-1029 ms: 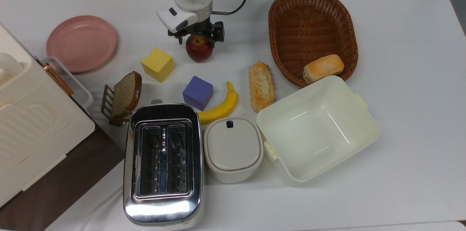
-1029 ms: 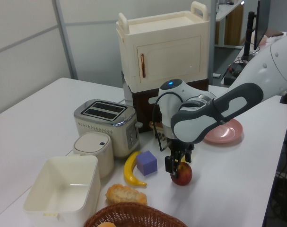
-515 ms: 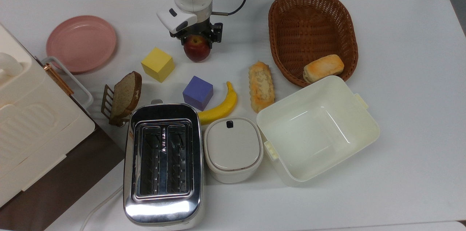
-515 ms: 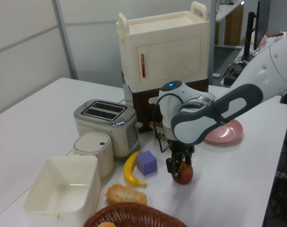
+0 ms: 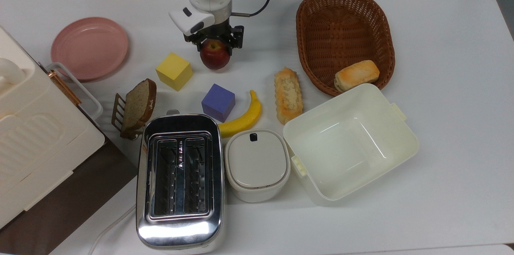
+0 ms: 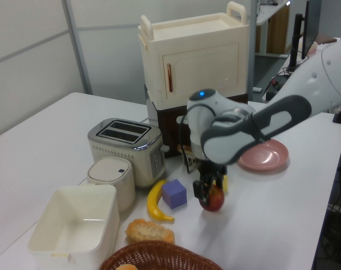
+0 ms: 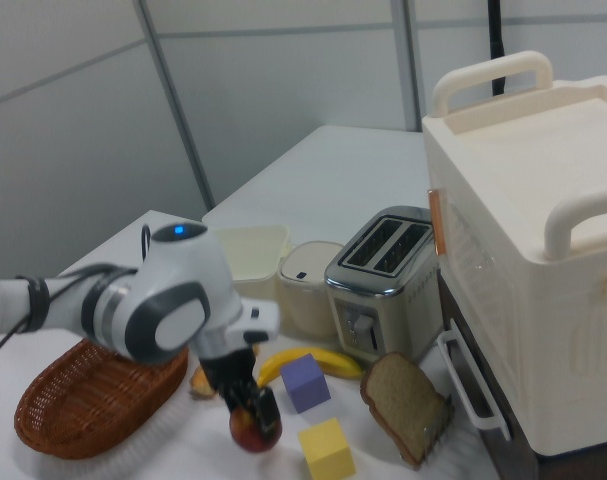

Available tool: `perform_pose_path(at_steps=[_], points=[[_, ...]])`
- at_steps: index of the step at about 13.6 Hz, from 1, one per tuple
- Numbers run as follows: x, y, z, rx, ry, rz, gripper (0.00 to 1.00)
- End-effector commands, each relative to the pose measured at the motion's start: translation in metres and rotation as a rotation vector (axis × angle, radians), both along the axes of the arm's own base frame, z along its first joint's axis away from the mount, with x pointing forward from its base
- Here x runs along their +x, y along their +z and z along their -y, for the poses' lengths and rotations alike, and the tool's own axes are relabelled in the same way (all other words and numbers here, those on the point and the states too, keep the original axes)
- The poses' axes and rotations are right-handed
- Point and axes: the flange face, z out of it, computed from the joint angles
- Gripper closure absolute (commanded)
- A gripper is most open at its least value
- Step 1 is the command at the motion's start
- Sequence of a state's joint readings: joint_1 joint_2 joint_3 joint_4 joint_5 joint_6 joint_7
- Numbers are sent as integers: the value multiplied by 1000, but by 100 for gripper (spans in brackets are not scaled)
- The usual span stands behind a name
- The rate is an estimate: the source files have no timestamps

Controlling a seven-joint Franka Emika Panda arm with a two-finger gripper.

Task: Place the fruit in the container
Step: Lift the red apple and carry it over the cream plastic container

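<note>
Apple (image 5: 215, 55) is sitting upper centre of the top view, its yellowish stem dimple facing up; being round, I'm seeing no long axis. My gripper (image 5: 213, 43) is clamping it between both fingers. I'm seeing the container (image 5: 406, 138) lying empty, lower right, well apart.

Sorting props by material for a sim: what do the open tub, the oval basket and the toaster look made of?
The tub looks like smooth cream plastic: thin moulded walls, tab handles, soft sheen. The basket appears to be brown woven wicker, with visible strands. The toaster seems polished metal, mirror-like on top; whether its lower body is plastic is unclear.
</note>
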State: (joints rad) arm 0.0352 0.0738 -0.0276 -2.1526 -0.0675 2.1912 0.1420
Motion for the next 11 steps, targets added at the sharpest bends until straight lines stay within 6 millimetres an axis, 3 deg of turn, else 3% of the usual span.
perform_pose_path(at_steps=[1, 3, 4, 5, 8, 10, 11], points=[[35, 77, -7, -8, -12, 55, 79], [56, 126, -21, 20, -12, 114, 79], [68, 152, -40, 67, -23, 164, 79], [79, 164, -53, 83, -48, 194, 79], [94, 165, -98, 89, -36, 220, 79], [103, 162, -117, 78, -26, 230, 79], [110, 152, -129, 64, -27, 228, 79]])
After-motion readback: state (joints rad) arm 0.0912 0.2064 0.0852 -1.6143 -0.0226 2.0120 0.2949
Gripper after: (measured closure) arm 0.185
